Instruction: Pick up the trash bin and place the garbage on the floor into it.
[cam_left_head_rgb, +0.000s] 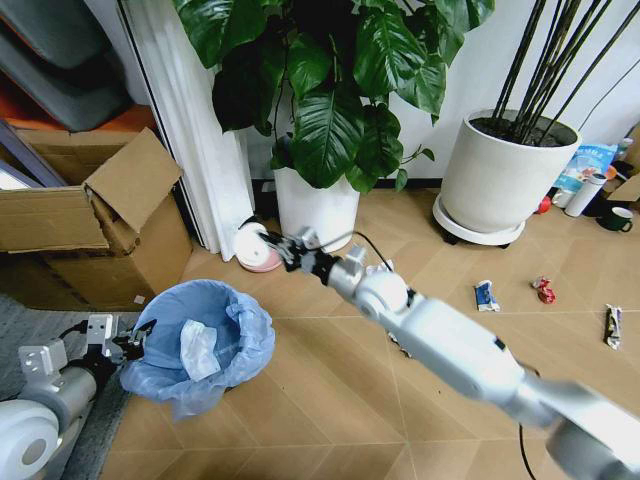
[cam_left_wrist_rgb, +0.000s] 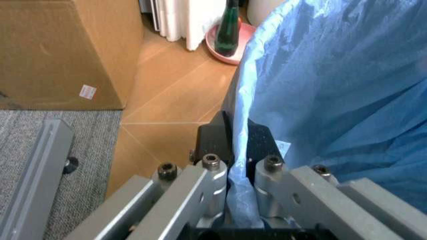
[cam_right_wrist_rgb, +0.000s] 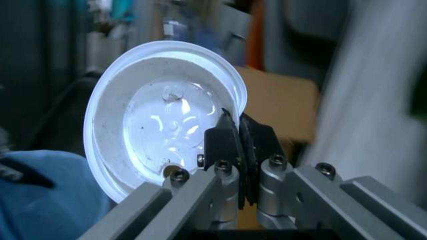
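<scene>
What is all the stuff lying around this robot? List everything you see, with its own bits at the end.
trash bin: one, dark with light-blue bag, on the floor at the robot's left, white paper wad inside.
white plastic bowl: one, held on edge above the floor, before the leafy plant's pot.
wrappers: three on the floor at right: blue-white, red, dark.
plant pots: two, white: leafy plant, stalk plant.
cardboard box: one, brown, open, at left.
floor: light brown wood-look tiles.
left gripper: clamped on the bin's bagged rim.
right gripper: pinching the bowl's edge.
</scene>
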